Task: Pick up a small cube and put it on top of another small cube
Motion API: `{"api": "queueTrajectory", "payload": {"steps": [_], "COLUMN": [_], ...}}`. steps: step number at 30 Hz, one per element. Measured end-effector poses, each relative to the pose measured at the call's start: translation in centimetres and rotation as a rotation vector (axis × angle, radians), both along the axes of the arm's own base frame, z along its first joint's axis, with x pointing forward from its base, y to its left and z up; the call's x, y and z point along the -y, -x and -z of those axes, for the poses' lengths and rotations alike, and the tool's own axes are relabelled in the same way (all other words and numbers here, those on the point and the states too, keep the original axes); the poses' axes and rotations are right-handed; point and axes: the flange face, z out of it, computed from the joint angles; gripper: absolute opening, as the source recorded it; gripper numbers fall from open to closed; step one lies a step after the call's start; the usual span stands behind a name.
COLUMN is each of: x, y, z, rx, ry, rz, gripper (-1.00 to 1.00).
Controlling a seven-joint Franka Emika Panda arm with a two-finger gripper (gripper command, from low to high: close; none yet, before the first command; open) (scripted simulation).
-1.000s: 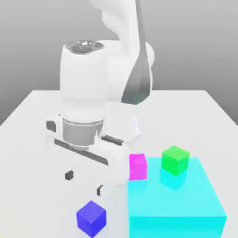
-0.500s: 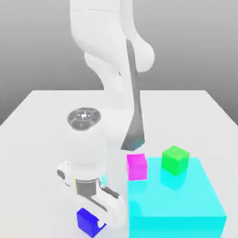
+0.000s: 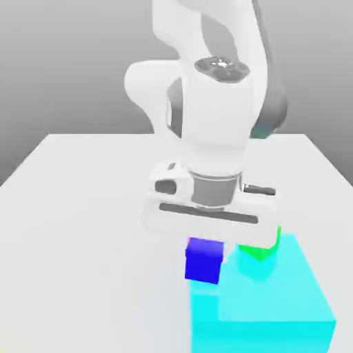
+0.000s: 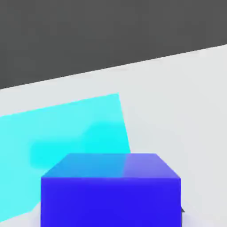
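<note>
Gripper [image 3: 205, 249] clamped on small blue cube [image 3: 203, 260] (lifted), directly beneath hand

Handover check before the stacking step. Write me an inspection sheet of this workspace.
Surface: white table, flat.
Job's things: small deep-blue cube held off the table at the cyan block's far-left corner; magenta cube mostly hidden behind it.
Clutter: big cyan block; green cube on it, partly covered by the hand.
Grippers: claw shut on the blue cube, pointing down.
Cables: nothing seen.
Surroundings: plain grey backdrop.
</note>
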Motion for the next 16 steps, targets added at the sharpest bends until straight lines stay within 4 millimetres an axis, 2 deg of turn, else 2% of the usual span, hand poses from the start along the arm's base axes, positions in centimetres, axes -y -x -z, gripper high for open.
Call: {"api": "queueTrajectory", "payload": {"steps": [6, 8, 10, 13, 14, 16], "x": [-6.3, -7.8, -8.2, -8.4, -8.4, -8.4], "y": [5.6, 7.5, 7.9, 8.2, 8.2, 8.2], "z": [-4.1, -4.7, -3.1, 0.4, 1.0, 1.0], "rx": [-0.005, -0.007, -0.008, -0.008, -0.008, -0.008], "ry": [-0.025, -0.034, -0.035, -0.035, -0.035, -0.035], "rz": [-0.122, -0.164, -0.178, -0.182, -0.183, -0.183], "gripper": [-1.00, -1.00, -1.00, -1.00, 1.00, 1.00]}}
